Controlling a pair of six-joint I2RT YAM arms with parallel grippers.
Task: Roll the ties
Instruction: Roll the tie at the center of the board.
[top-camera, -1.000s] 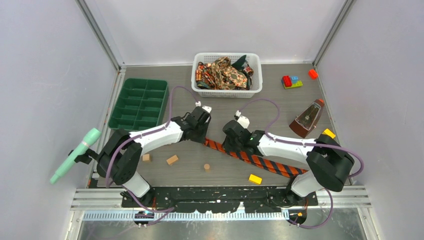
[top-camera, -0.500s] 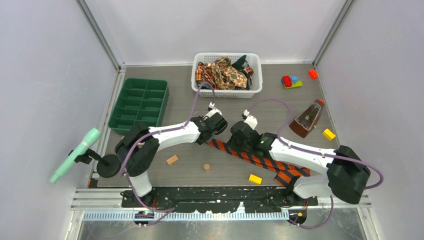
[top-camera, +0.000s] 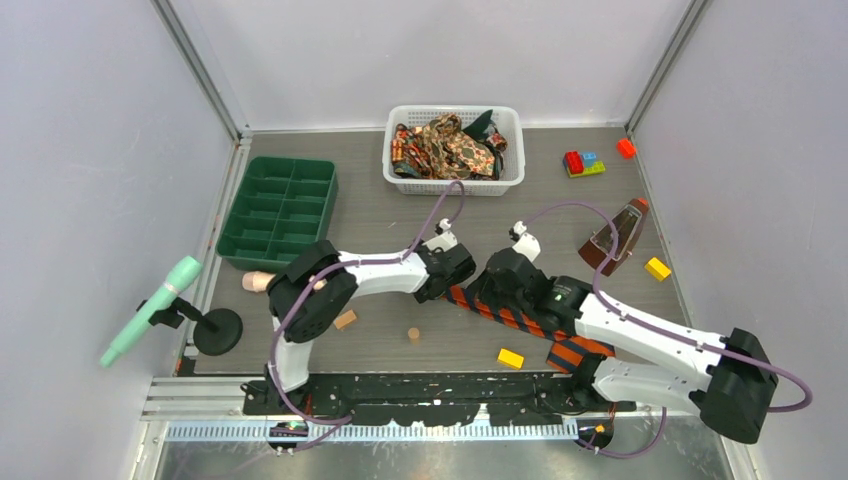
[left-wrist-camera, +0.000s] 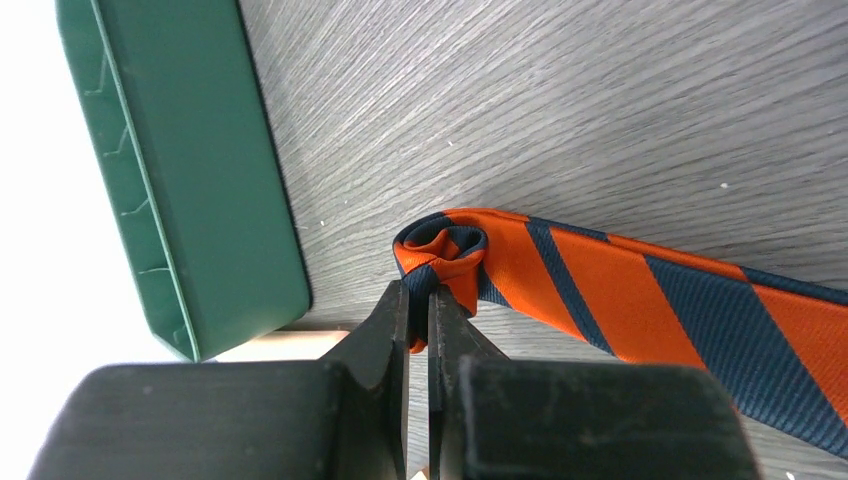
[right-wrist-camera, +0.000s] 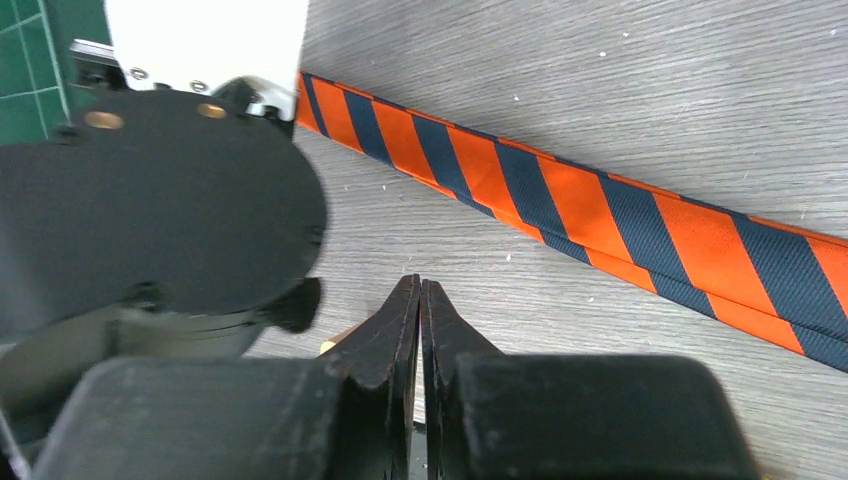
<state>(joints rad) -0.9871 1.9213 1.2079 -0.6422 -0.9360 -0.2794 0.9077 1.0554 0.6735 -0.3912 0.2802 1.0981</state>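
Note:
An orange-and-dark striped tie (top-camera: 530, 325) lies slanted on the table, its left end curled into a small roll (left-wrist-camera: 446, 246). My left gripper (left-wrist-camera: 419, 292) is shut on that rolled end; in the top view the left gripper (top-camera: 457, 282) sits at the tie's left tip. Just to its right is my right gripper (top-camera: 485, 290). In its wrist view the right gripper (right-wrist-camera: 419, 284) is shut with nothing in it, hovering over bare table just short of the flat striped tie (right-wrist-camera: 600, 215). More ties (top-camera: 445, 145), paisley and dark green, fill the white basket (top-camera: 455, 186).
A green compartment tray (top-camera: 280, 205) stands at the left, with its corner (left-wrist-camera: 190, 180) well away from the roll. A metronome (top-camera: 612, 242) is at the right. Yellow blocks (top-camera: 511, 357), wooden pieces (top-camera: 345, 320) and toy bricks (top-camera: 583, 163) lie scattered. A mint microphone on a stand (top-camera: 150, 310) is at the far left.
Both arms have shifted right along the tie. The rolled end has turned with the left gripper, so less tie lies flat. The right gripper stays shut beside it.

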